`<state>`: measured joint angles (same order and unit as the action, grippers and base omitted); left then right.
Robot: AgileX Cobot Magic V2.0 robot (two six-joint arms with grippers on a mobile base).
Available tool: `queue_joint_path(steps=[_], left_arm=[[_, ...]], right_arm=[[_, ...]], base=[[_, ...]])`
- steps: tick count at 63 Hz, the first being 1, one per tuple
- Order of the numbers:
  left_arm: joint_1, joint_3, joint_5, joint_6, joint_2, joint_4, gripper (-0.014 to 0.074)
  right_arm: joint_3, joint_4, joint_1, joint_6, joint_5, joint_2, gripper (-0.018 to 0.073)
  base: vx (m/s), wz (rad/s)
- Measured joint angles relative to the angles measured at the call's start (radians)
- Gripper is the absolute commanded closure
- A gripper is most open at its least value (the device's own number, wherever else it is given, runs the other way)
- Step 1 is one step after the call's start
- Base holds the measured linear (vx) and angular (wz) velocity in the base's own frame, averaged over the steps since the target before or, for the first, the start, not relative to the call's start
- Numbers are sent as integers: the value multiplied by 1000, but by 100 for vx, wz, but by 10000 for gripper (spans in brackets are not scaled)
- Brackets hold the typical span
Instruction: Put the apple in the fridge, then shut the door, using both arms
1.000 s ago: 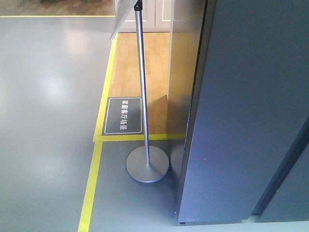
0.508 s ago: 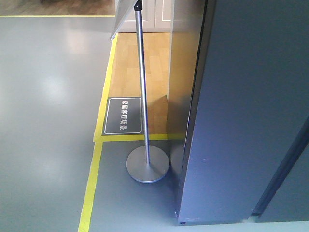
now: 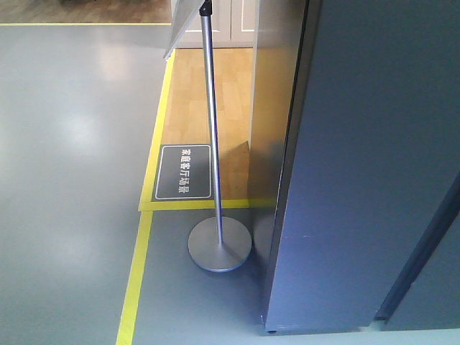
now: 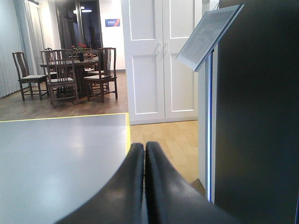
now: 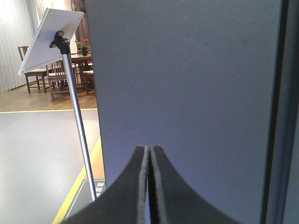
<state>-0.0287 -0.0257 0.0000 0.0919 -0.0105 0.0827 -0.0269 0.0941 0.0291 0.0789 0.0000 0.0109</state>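
While the fridge shows only its dark grey outer face, standing just right of the sign stand, the left gripper and the right gripper both have fingers pressed together on nothing, the apple being out of view.

Grey floor carries a sign stand beside the fridge.
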Motion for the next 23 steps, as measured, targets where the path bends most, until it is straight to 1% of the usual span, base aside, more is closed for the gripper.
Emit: queue_joint_path(steps=[23], left_arm=[[0,0,0,0,0,0,603]], right_arm=[[0,0,0,0,0,0,563]], base=[[0,0]])
